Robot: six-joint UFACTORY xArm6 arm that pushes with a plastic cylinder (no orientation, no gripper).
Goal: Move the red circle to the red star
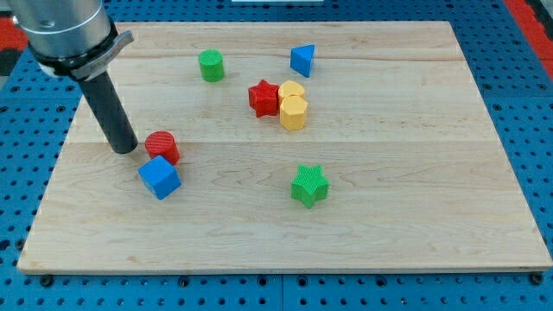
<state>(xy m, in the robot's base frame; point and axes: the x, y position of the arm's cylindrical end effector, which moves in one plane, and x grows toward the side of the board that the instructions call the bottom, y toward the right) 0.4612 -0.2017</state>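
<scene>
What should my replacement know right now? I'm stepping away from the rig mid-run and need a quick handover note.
My tip is down on the board, just to the view's left of the red circle, close or touching.
The blue cube sits against the circle's lower side.
The red star lies up and to the view's right, with the yellow blocks against its right side.
Done: tip lined up behind the circle.
Left: push the circle across to the star.

The arm [65, 30] is cut off by the view's top and left edges, so only its lowest part shows. The blue cube [160, 177] hides the red circle's [162, 147] near lower edge. The yellow hexagon [294, 112] covers the near part of the yellow heart [291, 90].
</scene>
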